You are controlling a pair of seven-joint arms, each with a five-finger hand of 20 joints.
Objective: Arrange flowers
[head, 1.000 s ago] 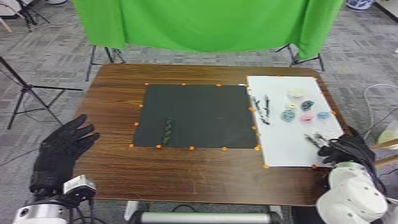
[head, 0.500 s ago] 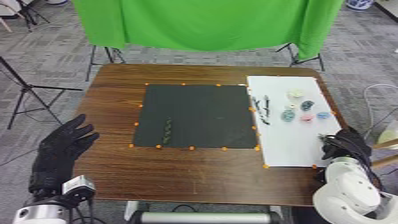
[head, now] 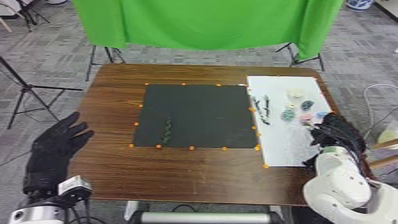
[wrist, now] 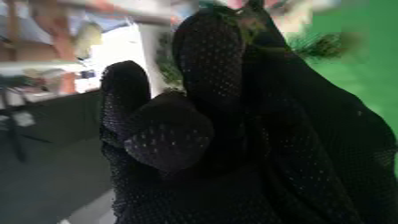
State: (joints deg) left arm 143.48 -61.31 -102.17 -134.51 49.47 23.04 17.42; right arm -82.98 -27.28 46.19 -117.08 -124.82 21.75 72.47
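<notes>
Holding greenery (wrist: 322,46) — right hand (head: 338,134) near flowers (head: 288,115) on white board (head: 282,154).

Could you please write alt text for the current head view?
A robot's right hand holds greenery over a white sheet with pastel flower heads. Left of the sheet, a green sprig lies on a dark mat; the left hand is open.

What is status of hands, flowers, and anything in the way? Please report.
Right hand holding green sprig. Left hand open, left of dark mat. Flowers on white sheet. Possibly in the way: leafy stem on mat.
</notes>
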